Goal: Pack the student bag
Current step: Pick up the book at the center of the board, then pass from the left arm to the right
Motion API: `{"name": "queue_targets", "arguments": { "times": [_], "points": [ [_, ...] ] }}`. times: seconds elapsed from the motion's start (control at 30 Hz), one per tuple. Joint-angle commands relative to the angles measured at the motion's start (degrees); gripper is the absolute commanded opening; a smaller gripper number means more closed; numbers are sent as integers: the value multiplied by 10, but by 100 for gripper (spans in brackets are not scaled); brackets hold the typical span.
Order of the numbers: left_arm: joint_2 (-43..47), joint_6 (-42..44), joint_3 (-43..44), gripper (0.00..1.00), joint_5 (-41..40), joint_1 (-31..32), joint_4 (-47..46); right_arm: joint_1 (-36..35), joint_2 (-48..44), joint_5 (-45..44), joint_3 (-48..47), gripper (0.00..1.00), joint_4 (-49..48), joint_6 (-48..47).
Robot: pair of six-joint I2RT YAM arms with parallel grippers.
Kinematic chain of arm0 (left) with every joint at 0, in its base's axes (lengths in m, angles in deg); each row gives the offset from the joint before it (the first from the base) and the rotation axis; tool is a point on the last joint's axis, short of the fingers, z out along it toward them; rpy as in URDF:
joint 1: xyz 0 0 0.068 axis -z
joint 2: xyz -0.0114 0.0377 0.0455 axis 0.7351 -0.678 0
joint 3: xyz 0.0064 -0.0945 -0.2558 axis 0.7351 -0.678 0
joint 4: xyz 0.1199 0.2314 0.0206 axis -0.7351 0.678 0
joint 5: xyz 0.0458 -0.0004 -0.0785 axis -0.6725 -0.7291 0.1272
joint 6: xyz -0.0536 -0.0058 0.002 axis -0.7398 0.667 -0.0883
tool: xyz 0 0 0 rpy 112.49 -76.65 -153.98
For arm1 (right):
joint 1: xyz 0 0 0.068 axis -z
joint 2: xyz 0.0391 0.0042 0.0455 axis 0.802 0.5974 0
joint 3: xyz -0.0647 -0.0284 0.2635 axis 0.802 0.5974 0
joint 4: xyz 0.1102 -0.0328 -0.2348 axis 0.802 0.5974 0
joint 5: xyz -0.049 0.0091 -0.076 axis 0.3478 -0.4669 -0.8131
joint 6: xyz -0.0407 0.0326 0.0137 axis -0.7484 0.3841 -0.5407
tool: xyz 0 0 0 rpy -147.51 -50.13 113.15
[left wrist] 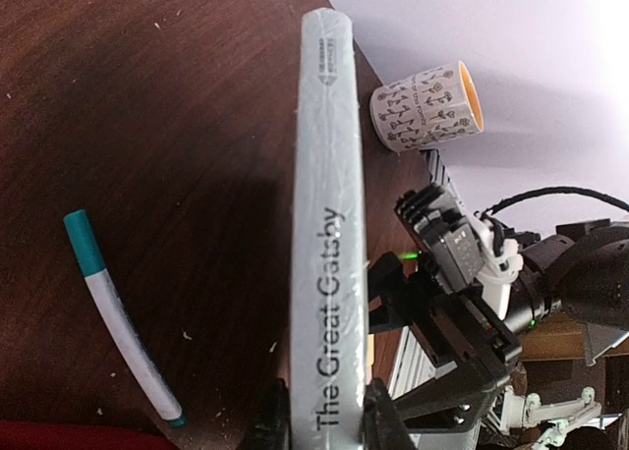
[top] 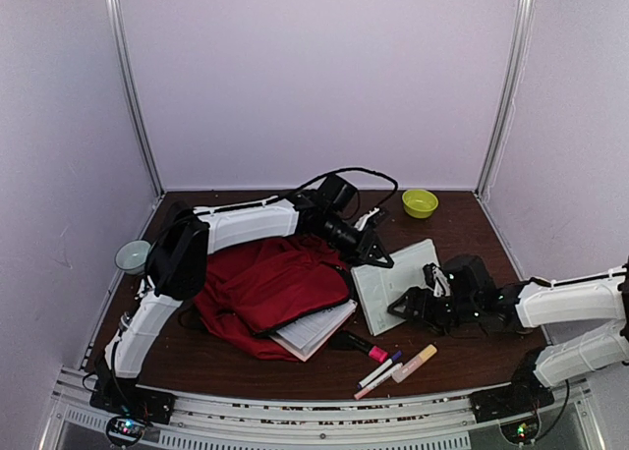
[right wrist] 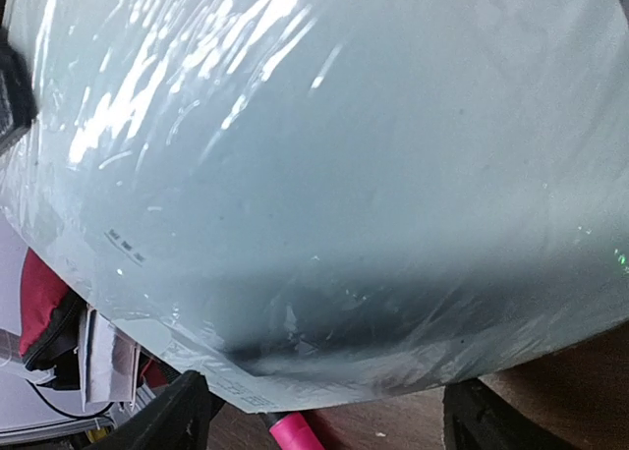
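ok so the left end effector (left wrist: pixel 326 425) is clamped on one end of a pale green book (left wrist: pixel 329 224), The Great Gatsby, with a finger on each side of the spine. The right end effector (right wrist: pixel 324 421) is wide open and not pinching anything I can see. It's nosed right up to the book's shiny wrapped cover from the other side, and a pink marker cap (right wrist: pixel 293 432) shows low between its fingers.

The student bag (top: pixel 260 283) lies on the surface (top: pixel 462 234) behind the left end effector, under that arm, and off to the left of the right one. A white book (top: pixel 314 327) pokes out of its opening.

On one side of the left end effector a teal-capped marker (left wrist: pixel 118 317) lies apart from the book. Past the book's far end there's a patterned cup (left wrist: pixel 428 106) standing upright
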Motion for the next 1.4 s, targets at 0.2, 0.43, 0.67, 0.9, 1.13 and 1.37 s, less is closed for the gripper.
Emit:
{"name": "queue_targets", "arguments": {
  "times": [0.2,0.43,0.67,0.9,1.13,1.37],
  "points": [
    [45,39,8,0,-26,29,22,14,-101,-12,-12,83,3,-75],
    [125,23,-1,0,-85,26,2,22,-217,-10,-40,94,80,-133],
    [227,4,-46,0,-92,13,-33,32,-315,-30,-82,100,144,-165],
    [298,142,-46,0,-58,8,123,80,-349,0,-165,100,269,-287],
    [385,243,-135,0,-36,8,202,87,-356,106,-170,100,261,-308],
    [440,297,-208,0,8,8,203,71,-281,326,-109,100,82,-232]
  ]
}}
